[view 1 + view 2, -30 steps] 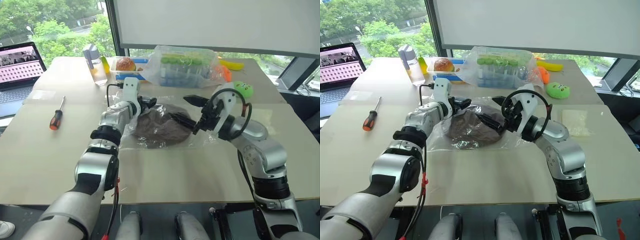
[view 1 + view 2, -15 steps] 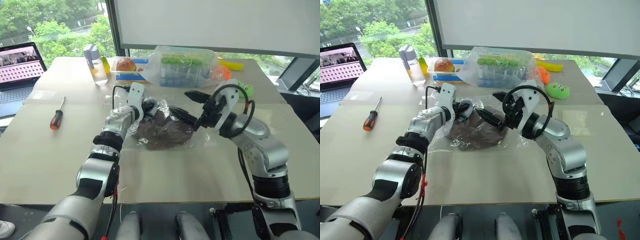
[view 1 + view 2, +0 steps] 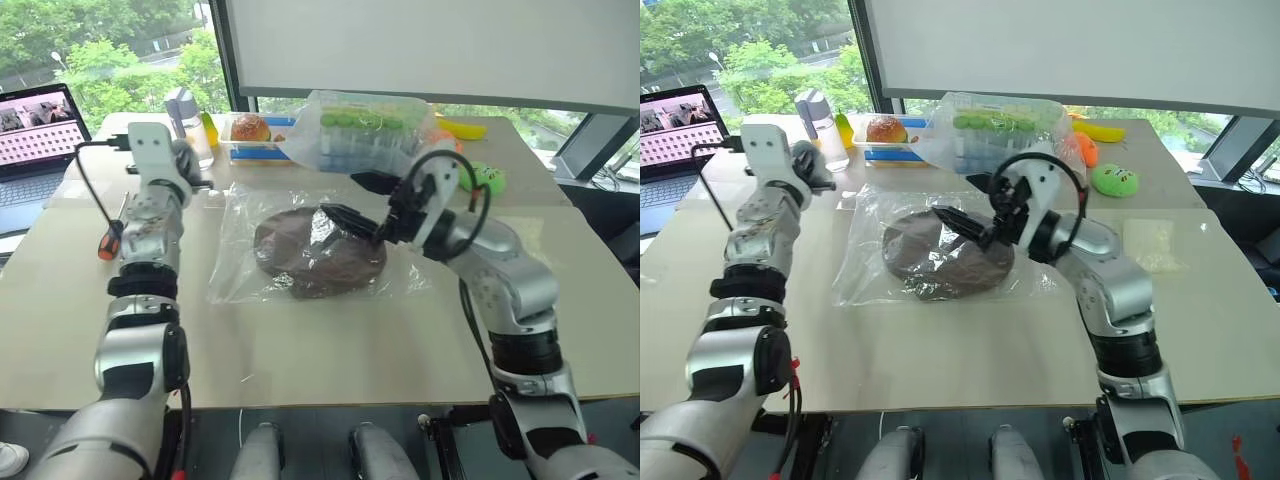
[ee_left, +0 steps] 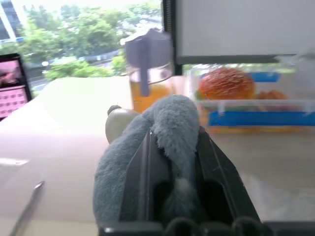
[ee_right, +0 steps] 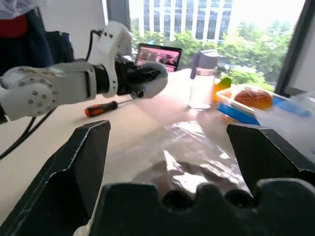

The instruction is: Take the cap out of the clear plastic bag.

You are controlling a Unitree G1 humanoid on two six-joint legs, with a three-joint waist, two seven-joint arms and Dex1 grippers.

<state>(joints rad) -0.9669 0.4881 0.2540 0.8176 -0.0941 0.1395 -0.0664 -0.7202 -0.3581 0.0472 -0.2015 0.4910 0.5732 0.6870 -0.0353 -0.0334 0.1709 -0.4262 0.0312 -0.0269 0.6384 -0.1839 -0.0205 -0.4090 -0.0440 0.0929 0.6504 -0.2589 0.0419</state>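
The dark-brown cap (image 3: 318, 262) lies flat inside the clear plastic bag (image 3: 234, 262), which is spread on the table's middle. My right gripper (image 3: 360, 201) hangs open over the cap's middle-right, its fingers well clear of the plastic. My left gripper (image 3: 812, 172) is raised at the far left, near the bottle, and is shut on a small blue-grey fuzzy toy (image 4: 173, 125). The right wrist view looks between my right gripper's wide-apart fingers (image 5: 81, 157) at the crinkled bag and at my left gripper (image 5: 147, 78) with the toy.
Behind the bag stand a bulging clear bag (image 3: 370, 130) of green and blue items, a burger box (image 3: 250, 130) and a bottle (image 3: 190, 125). A screwdriver (image 3: 110, 240) and a laptop (image 3: 35, 130) are at the left. A green plush (image 3: 1115, 180) lies at the right.
My left gripper shut on the fuzzy toy at the bag's left edge, then swung left and up with it. The bag has settled flatter. My right gripper shifted slightly left.
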